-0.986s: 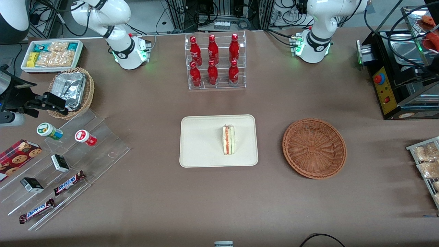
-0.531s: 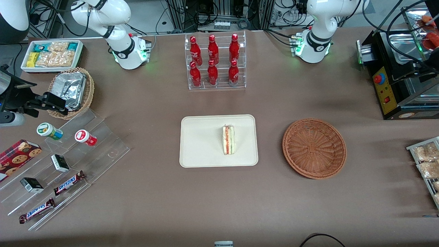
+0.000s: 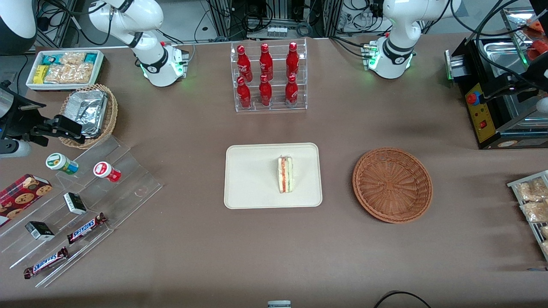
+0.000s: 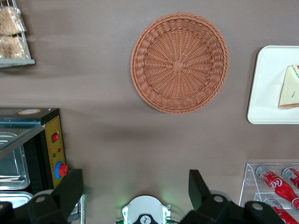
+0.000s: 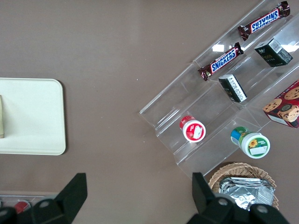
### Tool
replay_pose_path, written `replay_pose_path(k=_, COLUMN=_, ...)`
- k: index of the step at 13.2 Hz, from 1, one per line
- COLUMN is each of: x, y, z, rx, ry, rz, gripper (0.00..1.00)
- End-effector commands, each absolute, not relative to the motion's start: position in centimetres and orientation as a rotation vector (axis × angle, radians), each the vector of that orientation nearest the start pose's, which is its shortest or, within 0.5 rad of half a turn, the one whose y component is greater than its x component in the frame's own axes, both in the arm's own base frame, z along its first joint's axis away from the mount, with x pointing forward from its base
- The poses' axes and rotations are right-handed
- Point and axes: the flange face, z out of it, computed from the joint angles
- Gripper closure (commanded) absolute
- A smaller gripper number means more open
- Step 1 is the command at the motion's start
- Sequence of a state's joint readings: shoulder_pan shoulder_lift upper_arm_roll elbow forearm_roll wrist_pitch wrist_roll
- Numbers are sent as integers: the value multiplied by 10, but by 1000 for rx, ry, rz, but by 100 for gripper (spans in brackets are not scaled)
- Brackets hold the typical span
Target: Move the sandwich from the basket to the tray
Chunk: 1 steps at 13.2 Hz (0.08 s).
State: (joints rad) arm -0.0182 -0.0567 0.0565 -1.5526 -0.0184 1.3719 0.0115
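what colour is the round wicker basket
Reddish-brown, radial weave; round wicker basket shows best in left wrist view.

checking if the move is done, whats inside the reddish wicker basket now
Nothing: the reddish-brown wicker basket shows only its bare weave. The sandwich lies on the cream tray. The left gripper is open, high above the table near the basket. Nothing hides the inside.

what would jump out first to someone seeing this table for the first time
The sandwich on the cream tray at the table's middle draws the eye first, with the empty brown basket beside it toward the working arm's end. Next, the red bottles in a clear rack, farther from the front camera than the tray. The hand is open, high above the table near the basket.
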Motion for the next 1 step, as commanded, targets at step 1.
replay_pose_path(k=1, x=523, y=4, z=650, rx=-3134, ry=6, rz=180, gripper=1)
